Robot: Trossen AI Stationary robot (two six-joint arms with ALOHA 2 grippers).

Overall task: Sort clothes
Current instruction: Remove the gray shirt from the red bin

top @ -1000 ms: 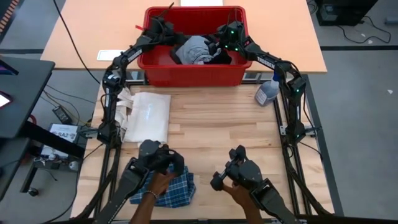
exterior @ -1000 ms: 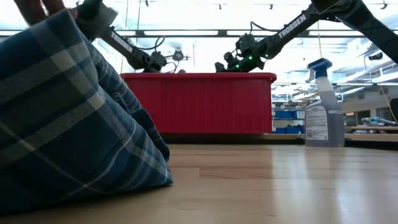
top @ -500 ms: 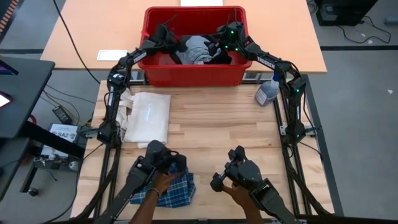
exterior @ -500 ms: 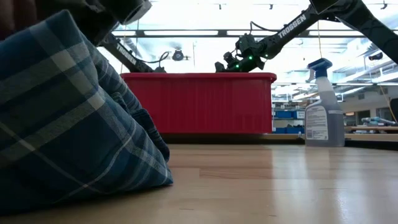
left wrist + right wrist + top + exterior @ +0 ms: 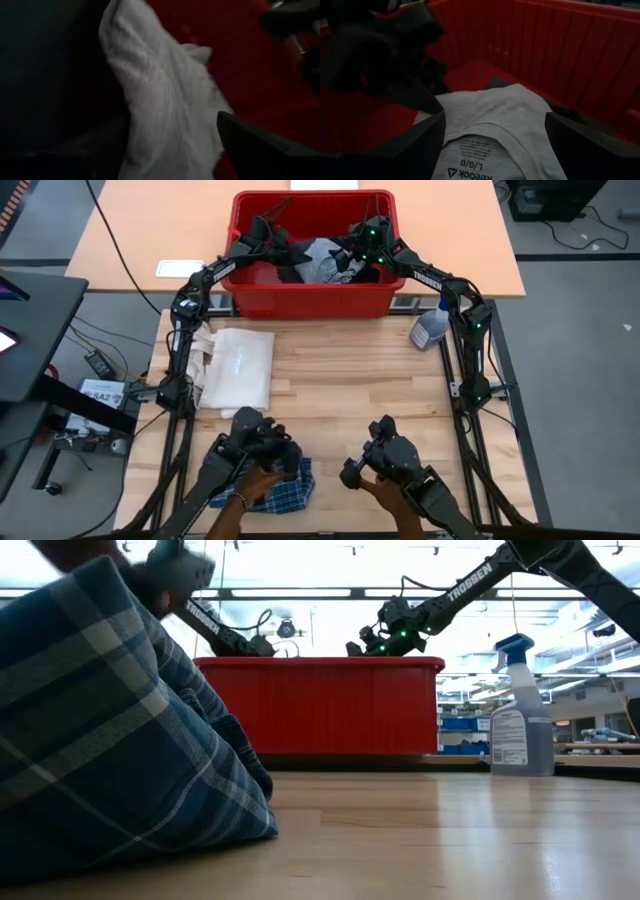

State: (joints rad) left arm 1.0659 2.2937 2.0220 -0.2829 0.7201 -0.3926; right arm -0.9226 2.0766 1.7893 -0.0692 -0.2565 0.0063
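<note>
Two grippers work inside the red bin (image 5: 310, 298) at the far edge of the tabletop (image 5: 350, 380), where the unsorted clothes are collected so both arms can reach them.

1. Left gripper (image 5: 268, 246): positioned over the bin's left half, above black fabric (image 5: 285, 265). In its wrist view one dark finger (image 5: 260, 150) lies just beside the grey cloth (image 5: 165, 110), with the cloth seen between the fingers. How far it is open cannot be told.

2. Right gripper (image 5: 352, 252): positioned over the bin's right half. In its wrist view both fingers (image 5: 410, 145) stand wide apart, one on each side of the grey cloth's collar and its size label (image 5: 470, 172). The cloth lies directly between and ahead of the fingers; nothing is gripped. This straddling stance appears intended for a pinch on the collar.

3. Plaid cloth (image 5: 280, 490): lies bunched at the near edge of the tabletop, well apart from the bin, which suggests a separate sorting location. A person's hands (image 5: 262, 480) on control handles partly cover it.

4. Tote bag (image 5: 240, 365): lies flat at the left side. A spray bottle (image 5: 430, 330) stands at the right, clear of both arms.
</note>
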